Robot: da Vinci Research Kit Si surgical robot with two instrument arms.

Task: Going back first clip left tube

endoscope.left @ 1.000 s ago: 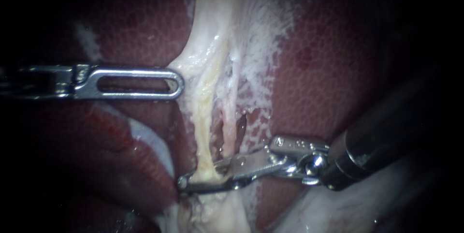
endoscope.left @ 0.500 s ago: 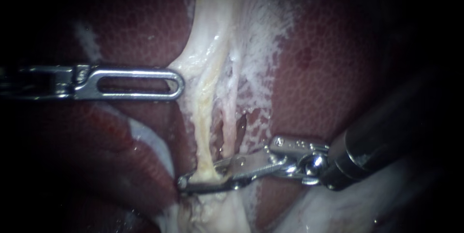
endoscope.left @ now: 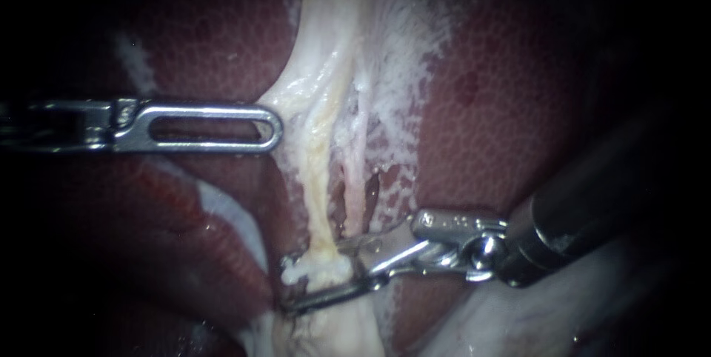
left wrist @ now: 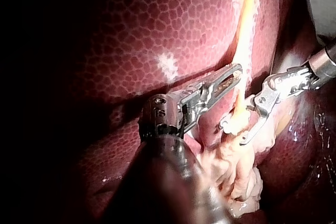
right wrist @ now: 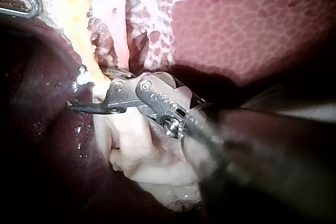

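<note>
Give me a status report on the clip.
Right instrument jaws open, straddling left tube. Pale clip on it. Left instrument apart from clip; nothing in the way.

No text, label, brand or number can be read anywhere; the stamped marks on the silver metal wrist block (endoscope.left: 453, 222) of the right instrument (endoscope.left: 296, 284) are illegible.

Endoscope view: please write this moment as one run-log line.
right instrument: open astride left tube | left instrument: tip beside tube, higher up
</note>
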